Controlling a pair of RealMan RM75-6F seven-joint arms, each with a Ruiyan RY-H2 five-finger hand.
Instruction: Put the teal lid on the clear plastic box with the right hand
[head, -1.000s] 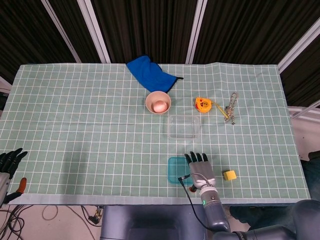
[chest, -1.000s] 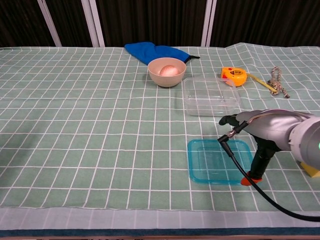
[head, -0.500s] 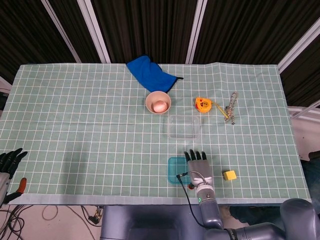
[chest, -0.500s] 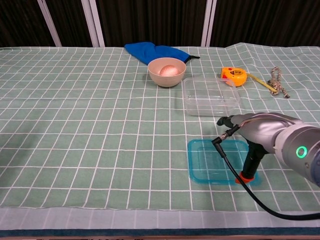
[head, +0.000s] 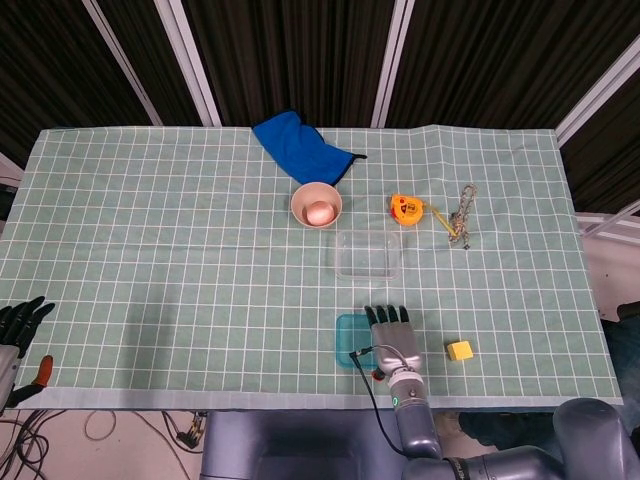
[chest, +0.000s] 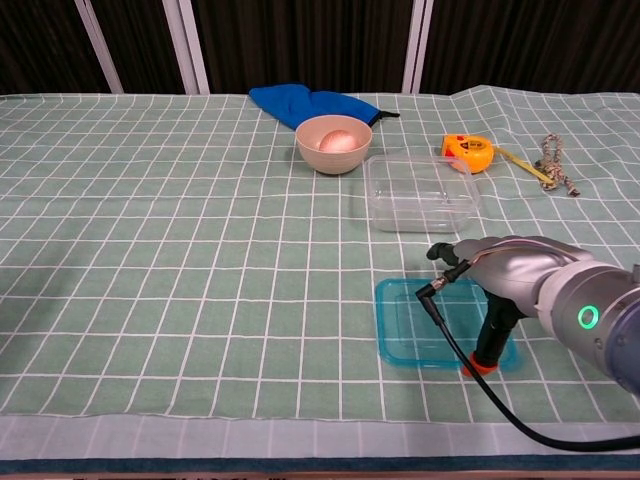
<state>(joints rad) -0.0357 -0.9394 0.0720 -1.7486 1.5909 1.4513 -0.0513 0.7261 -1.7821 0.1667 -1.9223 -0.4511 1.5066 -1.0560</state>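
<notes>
The right hand (head: 391, 333) hung over the lid's (chest: 420, 322) right part, fingers spread flat, holding nothing. The lid lay flat on the bench, just near of the box (chest: 419, 192). The left hand (head: 18, 322) waited far off, idle, fingers apart.

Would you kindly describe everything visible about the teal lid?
The teal lid is a rectangular, translucent plastic piece with rounded corners and a raised rim. It lies flat on the green checked tablecloth near the front edge, in front of the clear plastic box and apart from it. The right robot hand is over its right part; an orange-tipped digit touches its near right edge.
</notes>
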